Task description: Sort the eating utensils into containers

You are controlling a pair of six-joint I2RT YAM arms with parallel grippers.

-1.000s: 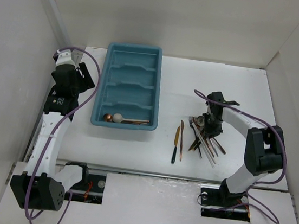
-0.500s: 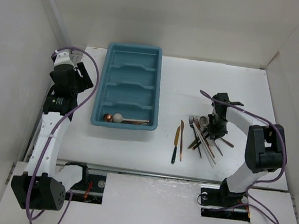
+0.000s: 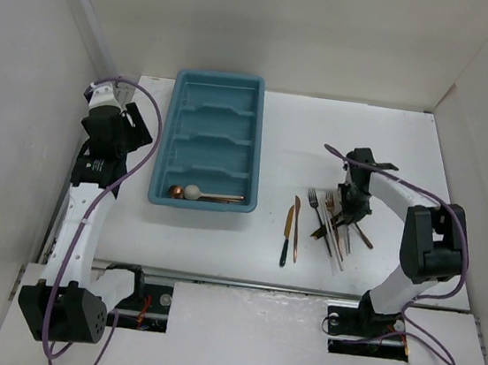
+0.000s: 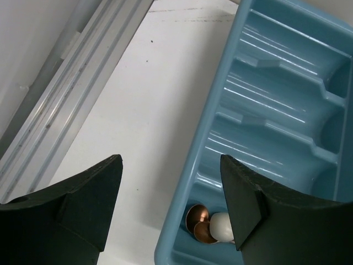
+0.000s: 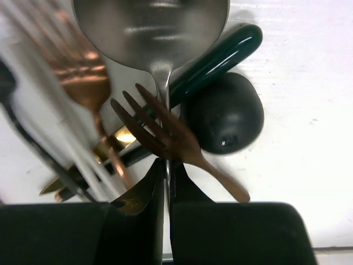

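The teal tray of containers stands at the back left. Its nearest compartment holds two copper spoons and a white spoon. My left gripper hovers open left of the tray, holding nothing. On the right lies a pile of eating utensils. My right gripper is down on it, shut on the thin handle of a silver spoon. A copper fork lies across that handle just ahead of the fingertips. A black spoon sits beside it.
A dark-handled copper knife and a copper utensil lie apart, left of the pile. A dark green handle, a blurred copper fork and white sticks crowd around the right gripper. White walls enclose the table.
The right gripper has shut on the silver spoon's handle, and the pile under it has shifted a little. The left arm has not moved.
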